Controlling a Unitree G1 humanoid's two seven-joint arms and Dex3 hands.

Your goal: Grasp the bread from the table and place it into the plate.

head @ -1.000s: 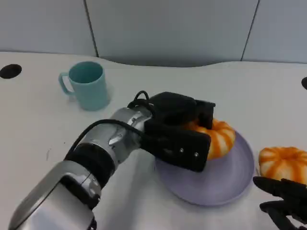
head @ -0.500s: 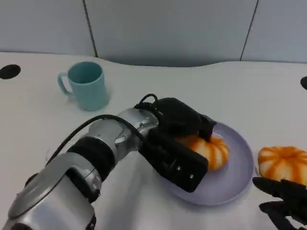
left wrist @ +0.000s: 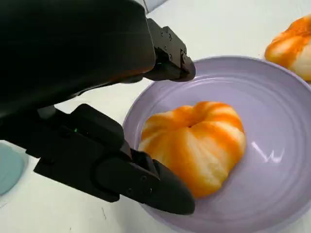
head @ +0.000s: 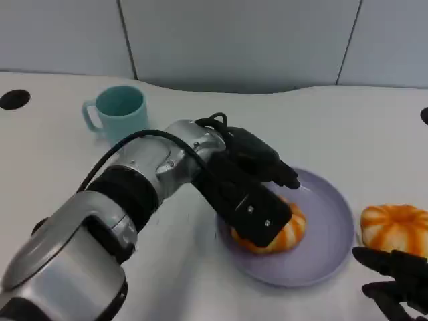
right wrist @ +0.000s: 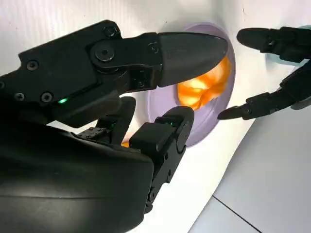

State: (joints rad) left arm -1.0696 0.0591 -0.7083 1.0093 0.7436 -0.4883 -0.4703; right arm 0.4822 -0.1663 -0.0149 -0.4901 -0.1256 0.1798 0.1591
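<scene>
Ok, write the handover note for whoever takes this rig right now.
Left hand: over the plate, fingers apart around the bread; grip or contact cannot be told.
Right hand: at the table's near edge, fingers apart, holding nothing.
Bread lies in the purple plate. A second bread sits on the table beside the plate.
Done: bread in plate.
Left: lift the left hand away.

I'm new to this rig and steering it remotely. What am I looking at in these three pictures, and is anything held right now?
It is a humanoid robot at a white table. The head picture looks down from above; the other two come from cameras at each wrist. The left hand reaches over a purple plate, its fingers apart around the bread, which lies in the plate; a firm grip cannot be told. The right hand rests open at the near edge. A second bread lies beside the plate, and a teal mug stands farther back.
</scene>
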